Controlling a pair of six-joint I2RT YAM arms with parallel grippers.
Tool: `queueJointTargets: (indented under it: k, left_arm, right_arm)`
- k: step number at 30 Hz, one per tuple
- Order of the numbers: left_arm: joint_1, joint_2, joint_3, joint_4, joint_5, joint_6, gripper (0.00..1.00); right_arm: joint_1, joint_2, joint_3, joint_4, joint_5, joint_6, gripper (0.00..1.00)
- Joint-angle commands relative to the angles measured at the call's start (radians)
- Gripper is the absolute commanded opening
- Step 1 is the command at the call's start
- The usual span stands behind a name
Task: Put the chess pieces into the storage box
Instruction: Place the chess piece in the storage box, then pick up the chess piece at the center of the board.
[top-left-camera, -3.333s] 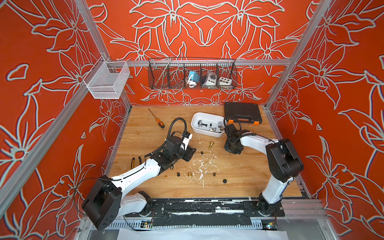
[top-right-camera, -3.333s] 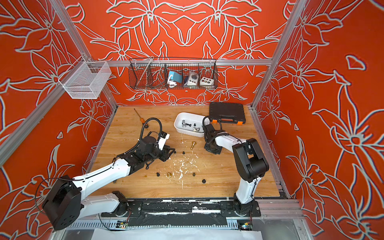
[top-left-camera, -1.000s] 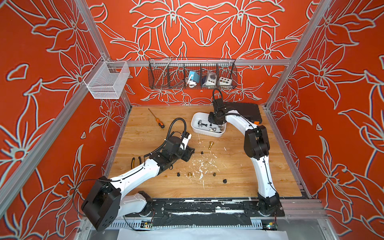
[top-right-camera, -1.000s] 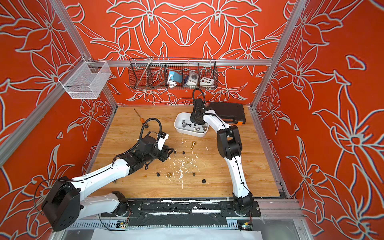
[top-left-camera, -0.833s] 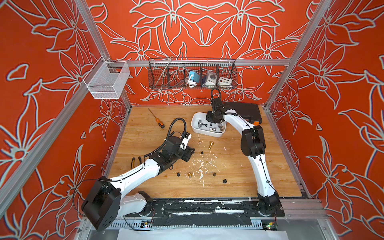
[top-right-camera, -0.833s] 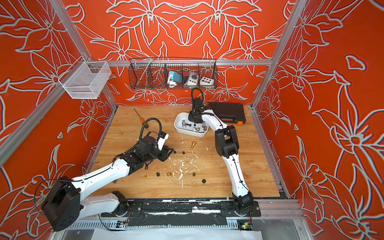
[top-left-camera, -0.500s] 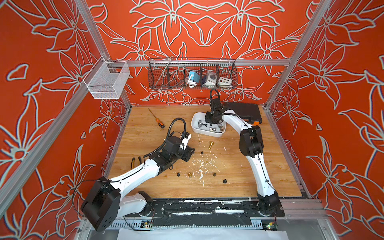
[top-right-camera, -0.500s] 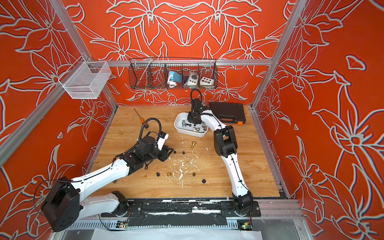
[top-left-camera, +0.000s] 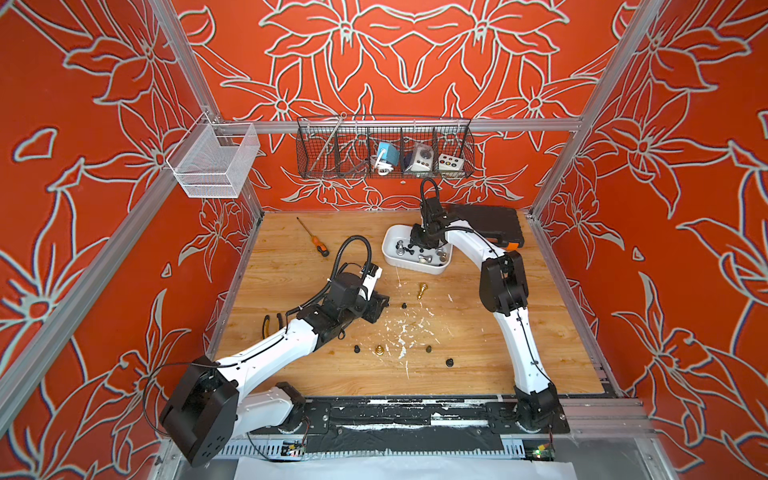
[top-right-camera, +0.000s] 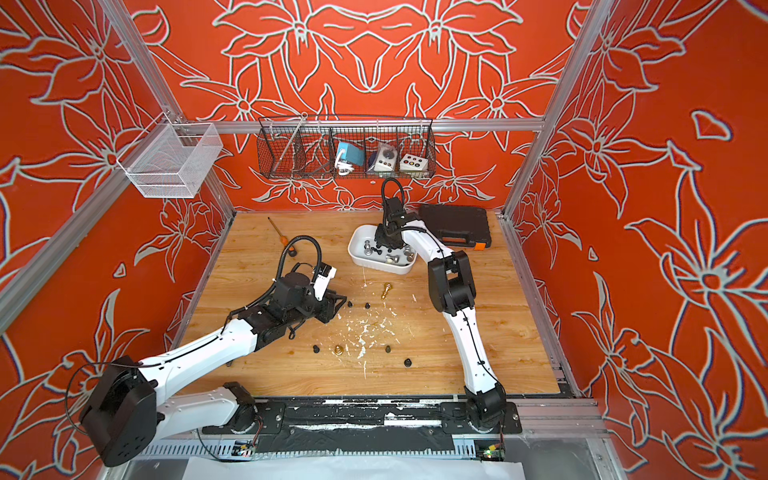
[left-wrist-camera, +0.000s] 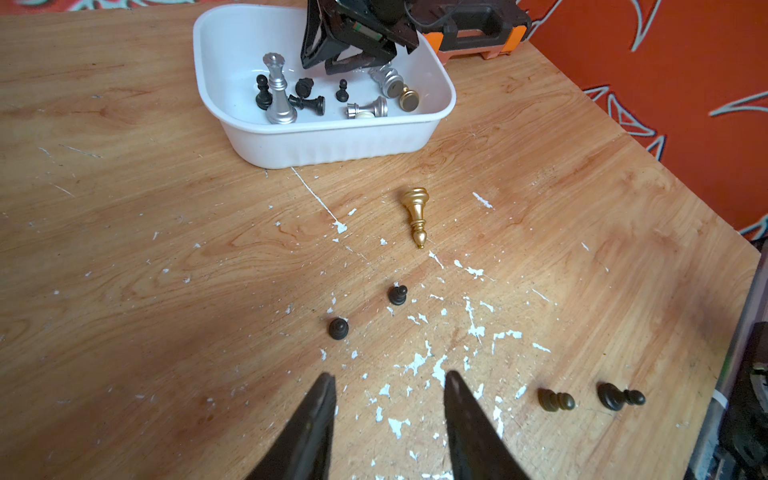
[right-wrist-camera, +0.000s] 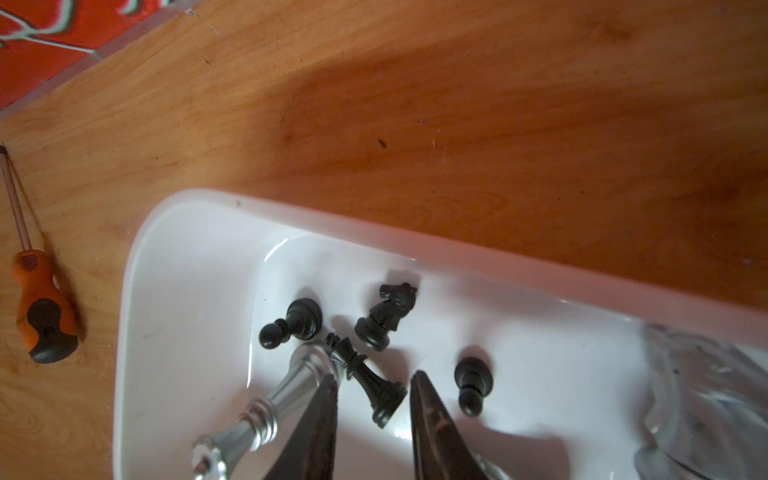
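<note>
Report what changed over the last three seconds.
The right gripper swung from the middle of the table back over the storage box and opened; a black chess piece now lies loose between its fingertips inside the box. The left gripper stayed where it was, open, and the gold piece and loose black pawns did not move.

The right gripper (right-wrist-camera: 374, 376) hangs low inside the storage box (left-wrist-camera: 332, 145) and blocks its middle, while a black toolcase (top-left-camera: 486, 220) crowds the far-right corner. The bench (left-wrist-camera: 166, 249) lies open up to the box's near wall. Only a fallen gold piece (left-wrist-camera: 417, 216) and two black pawns (left-wrist-camera: 397, 294) dot the lane ahead of the left gripper (left-wrist-camera: 389, 376).
</note>
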Motion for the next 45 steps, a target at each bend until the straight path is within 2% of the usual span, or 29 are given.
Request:
queueJointTargets:
  k: [1,10,17,24,39,40,45]
  left_arm:
    - [0.008,-0.018,-0.016,-0.003,0.002,-0.009,0.44]
    - [0.010,-0.017,-0.009,-0.014,-0.009,-0.009,0.45]
    - [0.010,-0.016,0.004,-0.039,-0.026,-0.002,0.47]
    - [0.010,0.006,0.027,-0.071,-0.052,-0.001,0.50]
    - [0.012,0.157,0.106,-0.134,-0.059,-0.045,0.51]
    - [0.010,0.170,0.113,-0.139,-0.058,-0.046,0.51]
    - [0.011,0.245,0.157,-0.164,-0.035,-0.047,0.51]
  right_arm:
    - [-0.005,-0.089,-0.056,0.050,0.021,-0.015,0.32]
    - [-0.004,-0.216,-0.259,0.160,0.041,-0.037,0.33]
    - [-0.004,-0.388,-0.447,0.256,0.064,-0.069,0.33]
    - [-0.004,-0.628,-0.661,0.298,0.124,-0.159,0.34]
    - [-0.010,-1.146,-1.191,0.255,0.130,-0.158,0.35]
    - [-0.010,-1.178,-1.222,0.246,0.177,-0.140,0.35]
    - [-0.011,-1.359,-1.379,0.183,0.226,-0.139,0.36]
